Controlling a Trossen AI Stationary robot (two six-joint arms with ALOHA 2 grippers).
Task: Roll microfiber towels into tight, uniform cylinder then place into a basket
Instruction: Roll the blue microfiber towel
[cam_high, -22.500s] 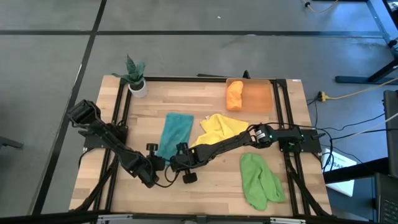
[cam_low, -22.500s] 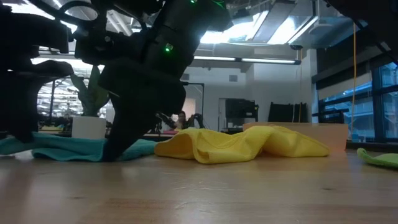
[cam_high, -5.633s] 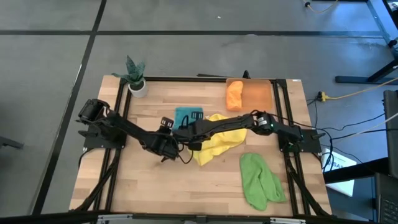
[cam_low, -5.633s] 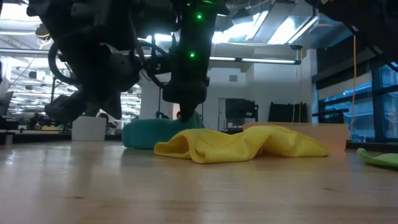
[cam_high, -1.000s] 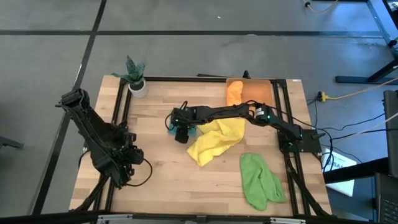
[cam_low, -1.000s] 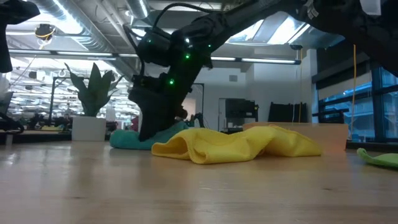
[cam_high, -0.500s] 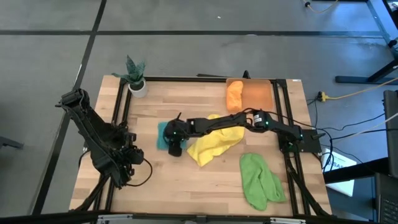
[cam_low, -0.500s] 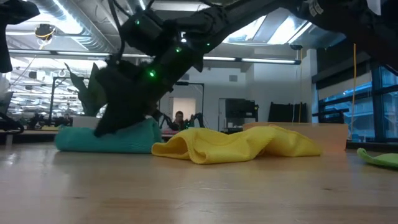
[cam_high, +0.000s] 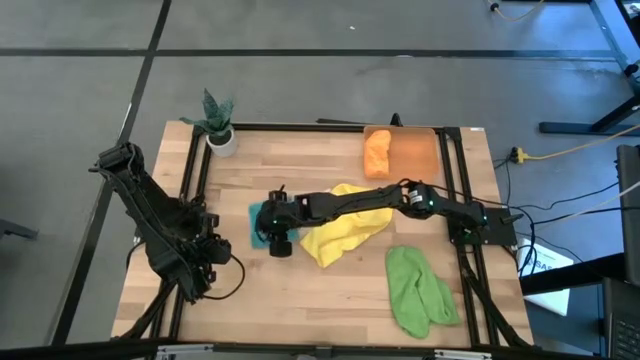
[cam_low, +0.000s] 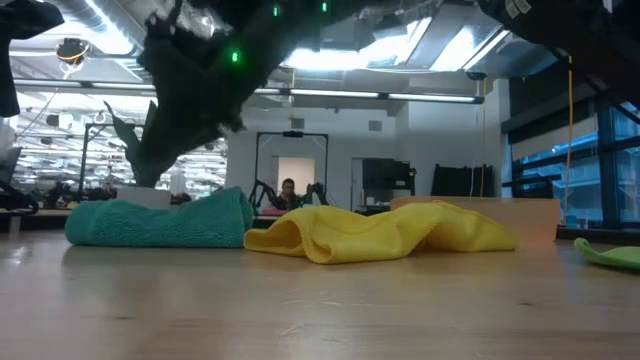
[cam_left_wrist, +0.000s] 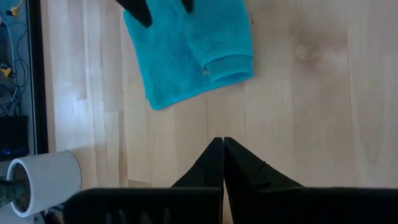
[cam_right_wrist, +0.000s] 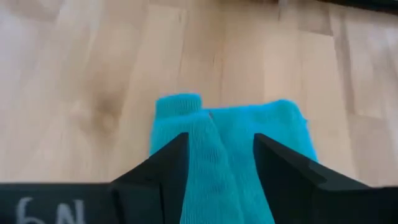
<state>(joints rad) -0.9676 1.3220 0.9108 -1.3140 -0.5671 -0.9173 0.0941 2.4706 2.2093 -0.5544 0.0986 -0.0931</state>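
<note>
The teal towel (cam_high: 257, 222) lies folded on the table, left of the crumpled yellow towel (cam_high: 345, 225); in the low view the teal towel (cam_low: 160, 222) rests on its long side. My right gripper (cam_right_wrist: 217, 163) hangs open just above it, one finger over each side of the towel, touching nothing; the low view shows it (cam_low: 185, 90) clear of the cloth. My left gripper (cam_left_wrist: 222, 155) waits shut at the table's left side (cam_high: 210, 240). The orange towel (cam_high: 377, 152) lies in the basket (cam_high: 418, 157). The light green towel (cam_high: 418, 290) lies near the front right.
A white pot with a green plant (cam_high: 218, 130) stands at the far left corner. Black frame rails (cam_high: 452, 190) run along the table's left and right sides. Bare wood shows along the table's near edge (cam_high: 300, 300).
My right gripper has gone toward the table's left and near edges, sliding the teal towel along the table with it and turning it about. It has then risen clear of the towel, which stays lying left of the yellow towel.
</note>
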